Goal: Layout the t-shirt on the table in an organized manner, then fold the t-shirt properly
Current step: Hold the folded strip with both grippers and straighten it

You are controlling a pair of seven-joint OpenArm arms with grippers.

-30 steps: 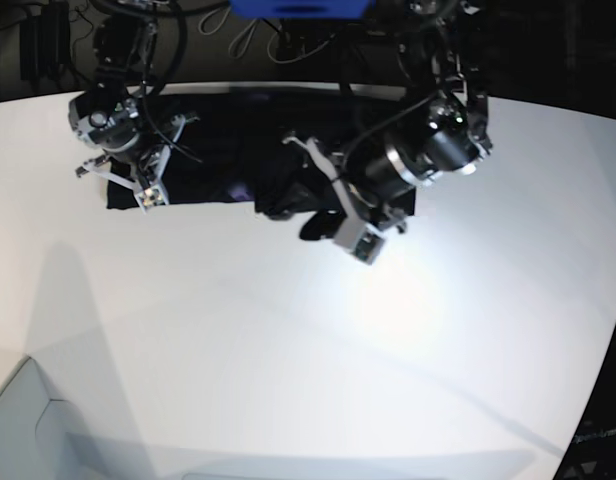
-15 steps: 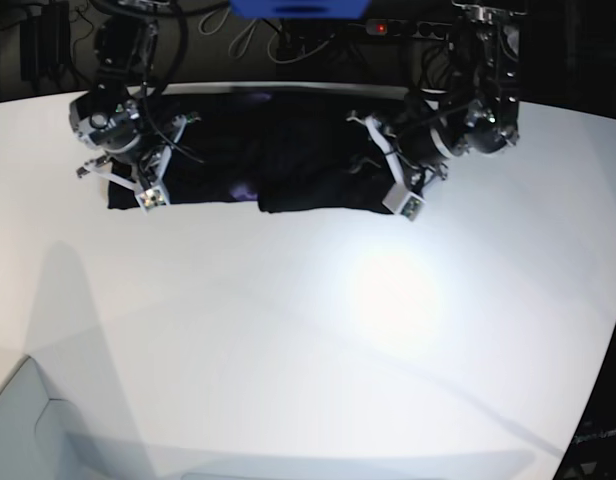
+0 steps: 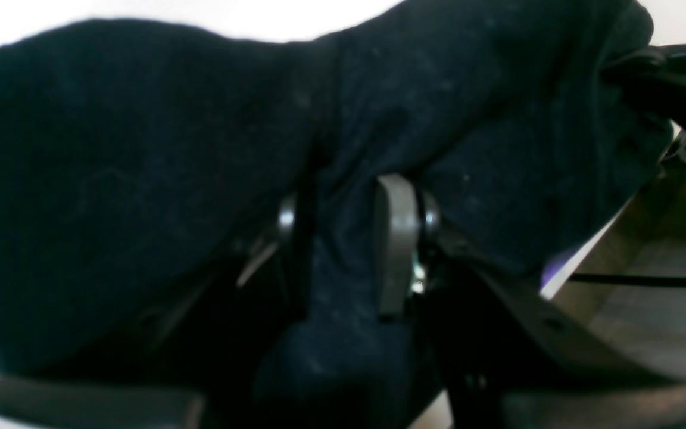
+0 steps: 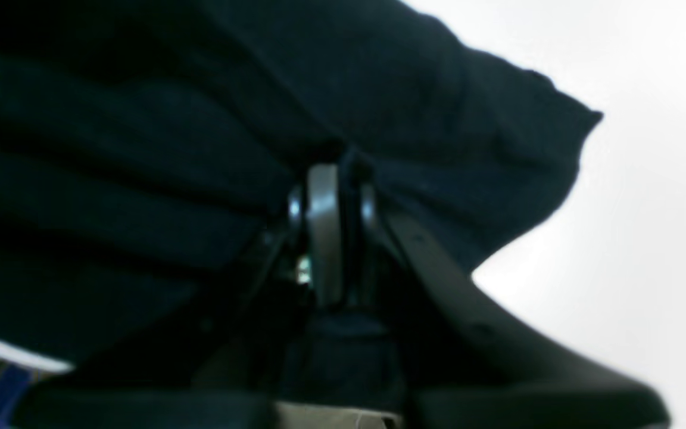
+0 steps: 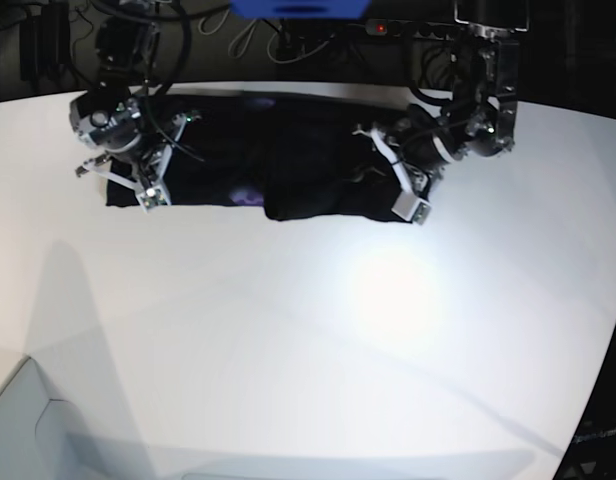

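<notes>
left hand [image 3: 343, 238] pinching t-shirt [image 5: 288, 150] | right hand [image 4: 334, 232] pinching its edge | table [image 5: 308, 350] bare in front

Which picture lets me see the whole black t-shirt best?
The base view. It shows the whole t-shirt stretched in a long band on the far side of the white table. The left wrist view and the right wrist view each show only a blurry close-up of black cloth bunched around a pincer.

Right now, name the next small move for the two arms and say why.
Probably open the right tool to let go, while the left arm draws the t-shirt to the right. The left tool and right tool each pinch the t-shirt, which lies bunched in a strip by the far edge.
</notes>
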